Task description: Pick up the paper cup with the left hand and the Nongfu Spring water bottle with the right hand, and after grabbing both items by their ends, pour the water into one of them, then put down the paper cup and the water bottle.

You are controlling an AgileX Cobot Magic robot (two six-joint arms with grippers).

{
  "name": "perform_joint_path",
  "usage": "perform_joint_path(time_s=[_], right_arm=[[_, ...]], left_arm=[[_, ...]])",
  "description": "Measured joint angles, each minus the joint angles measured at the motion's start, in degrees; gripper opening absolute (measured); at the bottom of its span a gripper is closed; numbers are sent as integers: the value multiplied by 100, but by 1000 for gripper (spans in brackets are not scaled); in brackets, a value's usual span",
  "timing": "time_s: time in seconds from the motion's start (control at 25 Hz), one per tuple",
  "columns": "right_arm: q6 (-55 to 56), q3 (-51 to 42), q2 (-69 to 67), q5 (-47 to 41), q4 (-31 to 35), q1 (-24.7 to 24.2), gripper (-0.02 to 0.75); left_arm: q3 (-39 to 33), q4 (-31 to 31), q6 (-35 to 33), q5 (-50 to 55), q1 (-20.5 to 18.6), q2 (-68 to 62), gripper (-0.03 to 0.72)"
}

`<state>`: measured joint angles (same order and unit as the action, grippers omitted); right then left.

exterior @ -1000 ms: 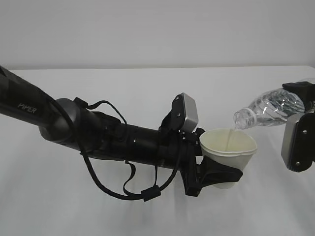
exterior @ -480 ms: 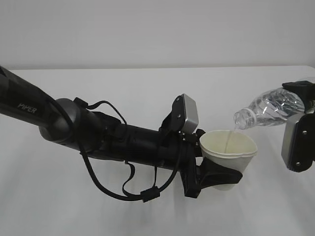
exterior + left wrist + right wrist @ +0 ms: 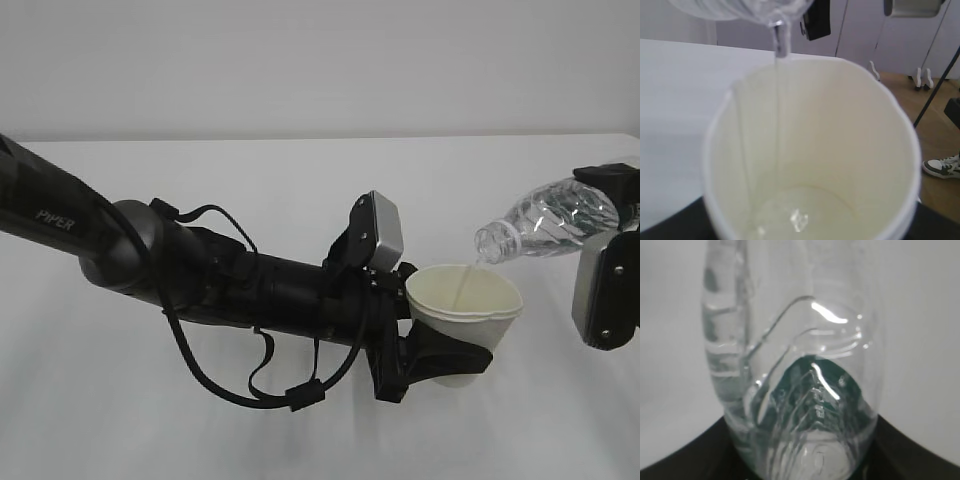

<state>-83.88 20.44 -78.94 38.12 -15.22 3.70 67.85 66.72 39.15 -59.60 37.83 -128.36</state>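
Above a white table (image 3: 300, 190), held off the surface in the left hand (image 3: 440, 360): the cup (image 3: 463, 305), upright, its lower wall clasped between the black fingers (image 3: 455, 352), rim clear above them. To the right, gripped at its base end by the right hand (image 3: 620, 195): the bottle (image 3: 545, 222), tipped neck-down, mouth just over the cup's rim. Falling from neck into cup, a thin stream of water (image 3: 777, 125), pooled shallow at the bottom.

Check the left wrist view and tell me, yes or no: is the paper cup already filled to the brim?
No. The paper cup shows only a shallow pool of water at its bottom, its cream walls bare above.
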Motion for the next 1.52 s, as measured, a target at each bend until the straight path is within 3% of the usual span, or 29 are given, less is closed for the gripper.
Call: perform_joint_path(time_s=[1.52], right_arm=[[-24, 0, 0, 97, -170, 0, 405]], left_arm=[[0, -47, 0, 0, 0, 0, 425]])
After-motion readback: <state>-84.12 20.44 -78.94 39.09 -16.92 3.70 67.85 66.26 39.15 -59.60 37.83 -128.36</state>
